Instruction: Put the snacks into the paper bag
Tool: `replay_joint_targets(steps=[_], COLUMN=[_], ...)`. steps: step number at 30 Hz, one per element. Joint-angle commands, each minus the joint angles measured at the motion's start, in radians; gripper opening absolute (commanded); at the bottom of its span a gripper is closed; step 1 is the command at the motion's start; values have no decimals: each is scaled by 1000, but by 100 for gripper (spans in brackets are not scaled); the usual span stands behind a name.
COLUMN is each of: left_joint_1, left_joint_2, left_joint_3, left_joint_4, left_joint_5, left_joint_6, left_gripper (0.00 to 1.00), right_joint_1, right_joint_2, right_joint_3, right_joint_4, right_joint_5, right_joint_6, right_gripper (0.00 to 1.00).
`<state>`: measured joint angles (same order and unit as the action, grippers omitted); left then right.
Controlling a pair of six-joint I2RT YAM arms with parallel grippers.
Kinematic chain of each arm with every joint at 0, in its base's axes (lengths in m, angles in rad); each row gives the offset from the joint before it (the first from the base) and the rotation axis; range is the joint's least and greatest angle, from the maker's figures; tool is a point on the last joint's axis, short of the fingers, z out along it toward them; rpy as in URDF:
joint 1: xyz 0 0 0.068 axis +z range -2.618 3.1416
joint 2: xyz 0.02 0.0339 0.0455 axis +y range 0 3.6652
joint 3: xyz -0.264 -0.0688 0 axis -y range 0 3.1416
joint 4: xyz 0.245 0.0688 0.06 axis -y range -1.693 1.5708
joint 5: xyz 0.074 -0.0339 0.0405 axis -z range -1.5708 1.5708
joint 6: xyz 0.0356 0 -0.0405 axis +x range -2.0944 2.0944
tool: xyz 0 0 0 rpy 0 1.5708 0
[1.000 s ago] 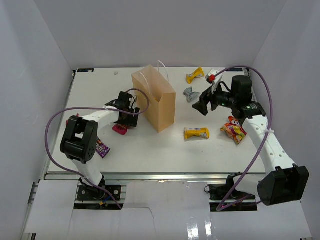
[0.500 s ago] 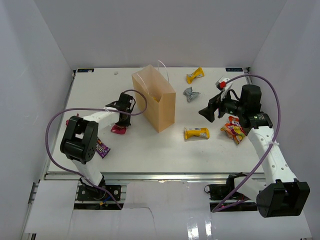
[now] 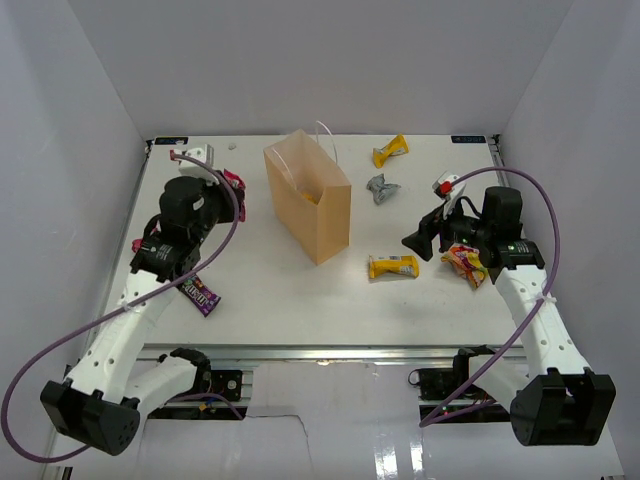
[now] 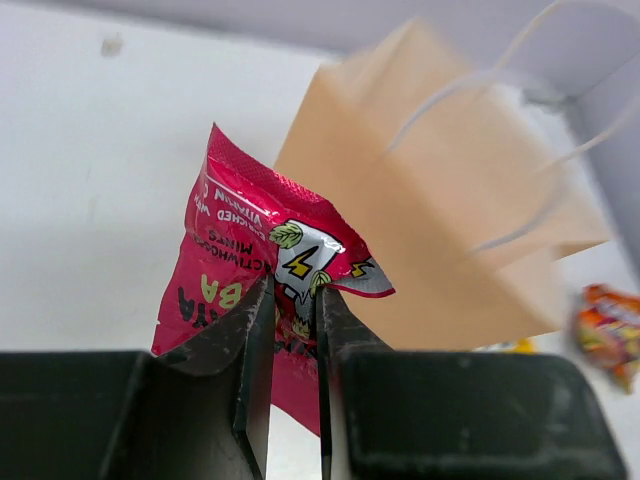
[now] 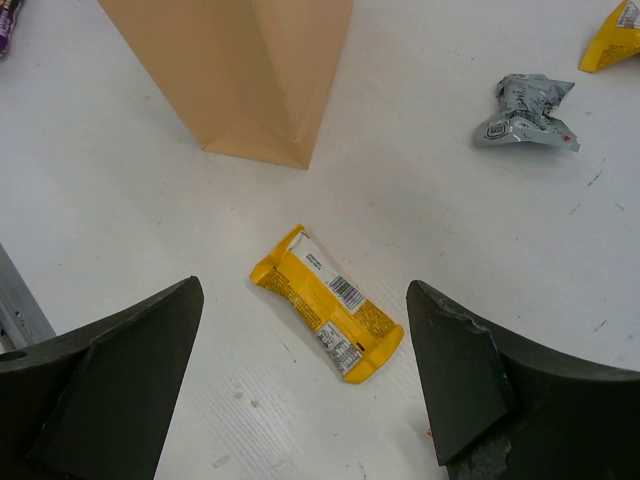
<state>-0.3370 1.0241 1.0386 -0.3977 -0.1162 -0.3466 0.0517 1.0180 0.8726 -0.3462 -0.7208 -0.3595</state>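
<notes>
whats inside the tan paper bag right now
From above, the open top of the upright tan kraft paper bag shows a small yellow-orange patch low inside, maybe a packet. The walls hide the rest of the inside.

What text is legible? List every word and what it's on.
"MINTS", "VITAMIN": upside down on the pink-red packet in the left gripper; other print there is partly hidden.
Yellow bar: barcode, print too small to read.
Paper bag: none.
Everything else: too small or blurred.

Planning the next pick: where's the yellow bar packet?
Top view: the yellow bar packet lies right of the tan paper bag, beneath the open right gripper.
</notes>
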Motion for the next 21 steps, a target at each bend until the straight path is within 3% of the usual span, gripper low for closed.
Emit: replay_joint_targets(steps=[1,9,13,19,21], left_joint_1=[6,6,4,3,3], left_joint_2=[-15,206,315,430,444], left_joint_3=[87,448,511,488,477], left_joint_4=[129,252,330,382,388], left_joint_5=[117,410,481,532,544], left_joint_6=[-35,-112,-157,-215,-232], left_gripper=[4,4,5,11,20], right_joint_1=[-7,-9,-9,-10,-10], right_joint_2=[-18,-24,-39,-71,-79], right_joint_3=[-4,-33,-57,-90,-99], right_joint_4=[10,13,13,12,10], right_joint_5=[-6,-8,1,21,26], right_joint_6=[-29,-36,-38,-41,-41], right_gripper=[88,88,88,88,88])
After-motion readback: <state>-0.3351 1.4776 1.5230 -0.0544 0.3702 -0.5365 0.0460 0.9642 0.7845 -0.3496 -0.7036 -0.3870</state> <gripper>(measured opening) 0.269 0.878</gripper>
